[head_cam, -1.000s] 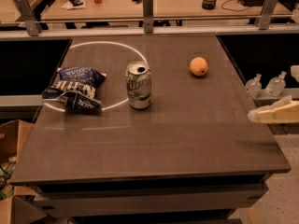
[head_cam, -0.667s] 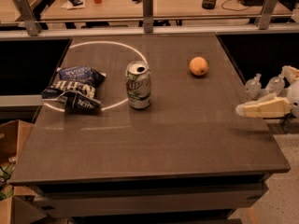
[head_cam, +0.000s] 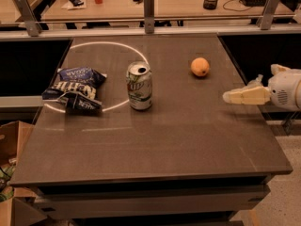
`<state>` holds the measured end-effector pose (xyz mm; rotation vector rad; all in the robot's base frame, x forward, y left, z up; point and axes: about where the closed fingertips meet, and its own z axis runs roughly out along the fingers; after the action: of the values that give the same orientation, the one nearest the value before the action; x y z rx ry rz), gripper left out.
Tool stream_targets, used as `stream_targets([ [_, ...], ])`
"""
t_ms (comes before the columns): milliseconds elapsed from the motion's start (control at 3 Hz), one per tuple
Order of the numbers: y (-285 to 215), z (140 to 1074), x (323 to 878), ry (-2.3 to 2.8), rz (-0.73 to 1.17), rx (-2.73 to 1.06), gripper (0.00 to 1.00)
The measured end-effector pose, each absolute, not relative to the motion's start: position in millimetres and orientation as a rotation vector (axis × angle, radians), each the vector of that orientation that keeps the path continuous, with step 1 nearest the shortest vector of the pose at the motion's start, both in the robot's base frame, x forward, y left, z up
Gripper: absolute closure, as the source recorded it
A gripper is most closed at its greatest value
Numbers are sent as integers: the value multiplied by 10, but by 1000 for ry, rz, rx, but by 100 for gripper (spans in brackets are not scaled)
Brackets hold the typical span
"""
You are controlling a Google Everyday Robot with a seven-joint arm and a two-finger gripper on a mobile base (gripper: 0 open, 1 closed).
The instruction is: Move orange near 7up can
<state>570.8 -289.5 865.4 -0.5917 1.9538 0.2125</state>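
Note:
The orange lies on the dark table, right of centre and toward the back. The 7up can stands upright near the middle, with an open silver top, about a can's height to the left of the orange. My gripper reaches in from the right edge, above the table's right side, in front of and to the right of the orange and apart from it. It is open and holds nothing.
A crumpled dark blue chip bag lies left of the can, on a white circle marked on the table. A rail with metal posts runs behind the table. A cardboard box stands at the lower left.
My gripper has moved left, from the right edge in over the table's right side and closer to the orange. The orange, can and bag have not moved.

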Motion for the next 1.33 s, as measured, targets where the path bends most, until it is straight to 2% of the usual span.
stream_targets([
  [1333,-2200,8484,6535,1934,340,-742,0],
])
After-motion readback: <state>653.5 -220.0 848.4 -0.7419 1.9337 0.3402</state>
